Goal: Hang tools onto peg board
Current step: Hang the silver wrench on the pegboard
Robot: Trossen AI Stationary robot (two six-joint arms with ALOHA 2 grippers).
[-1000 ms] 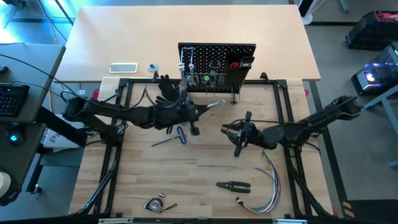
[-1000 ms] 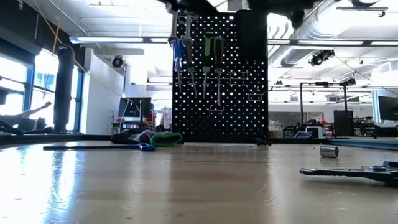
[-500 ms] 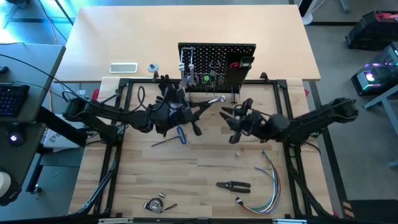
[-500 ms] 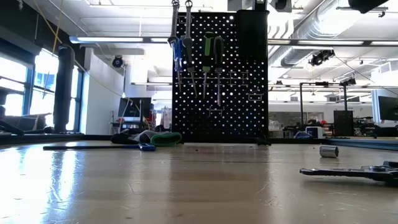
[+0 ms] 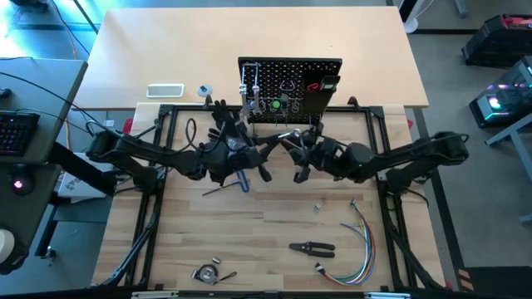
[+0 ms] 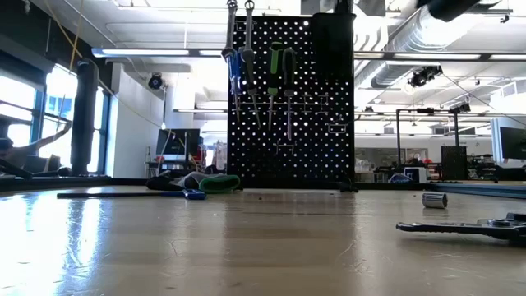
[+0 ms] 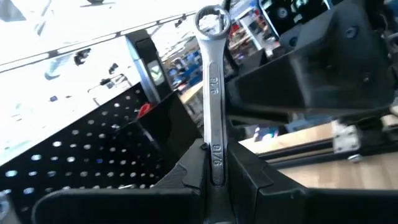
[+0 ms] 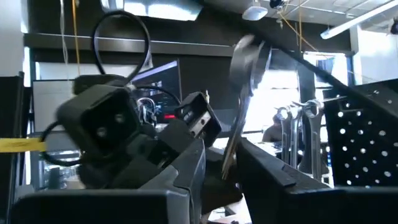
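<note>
**A:** Two claws are at work. The left gripper [image 7: 214, 180] is pinching a silver wrench [image 7: 211, 93], fingers [image 7: 180, 180] pressed on its shank, ring end pointing out from the claw.

**B:** And the right gripper [image 8: 221, 171]?

**A:** It is part open around the same wrench [image 8: 242, 93], which stands up between its fingers [image 8: 273, 171]. From above, the two claws sit close together over the bench's middle, just in front of the peg board [image 5: 289, 71], and the left gripper's wrench reaches toward the right one.

**B:** How do the arms lie?

**A:** The left arm [image 5: 150, 149] stretches in from the bench's left edge, the right arm [image 5: 416, 158] from the right edge, both nearly level and angled toward the board.

**B:** What does the board carry?

**A:** It stands upright at the far edge of the bench. Several tools hang on its hooks: a blue-handled one [image 6: 236, 70], a green-handled one [image 6: 275, 62], silver wrenches [image 6: 249, 49]. A black box bin [image 6: 334, 37] sits at one side; I cannot tell what is in it.

**B:** Anything on the bench itself?

**A:** A blue-handled hex key [image 5: 237, 183] lies below the left claw. Pliers [image 5: 312, 247] and a bundle of coloured wires [image 5: 353, 249] lie toward the near right corner, a small tool [image 5: 208, 272] at the near edge.
</note>
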